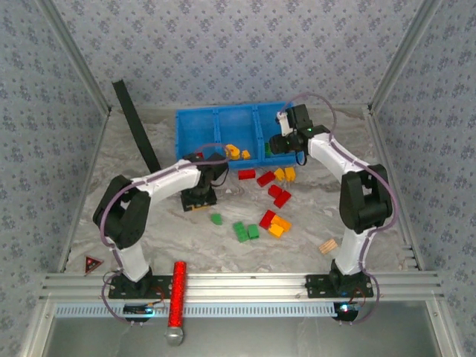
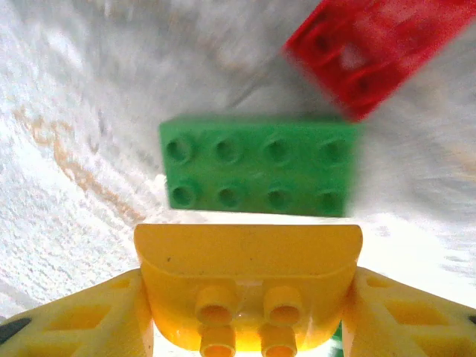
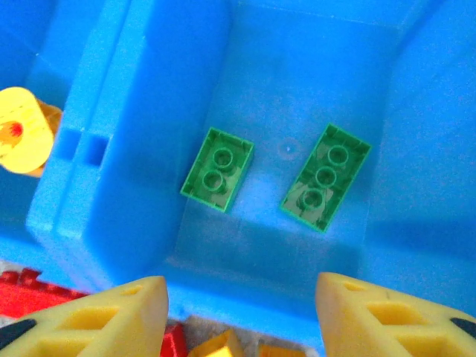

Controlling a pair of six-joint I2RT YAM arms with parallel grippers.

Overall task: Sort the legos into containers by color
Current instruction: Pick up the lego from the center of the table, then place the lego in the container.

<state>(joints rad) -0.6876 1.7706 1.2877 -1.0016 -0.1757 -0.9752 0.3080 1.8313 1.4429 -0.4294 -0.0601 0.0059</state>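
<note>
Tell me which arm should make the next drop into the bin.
Left, probably. The left fingers clamp a yellow brick; the right fingers hang open and empty over the blue bin compartment holding green bricks.

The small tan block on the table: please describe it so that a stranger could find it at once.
Start at the right arm, bolted at the near edge of the table. Just left of its lower part lies the tan block, alone on the marble. It is the only pale, wood-coloured piece; the bricks nearby are red, orange or green.
</note>
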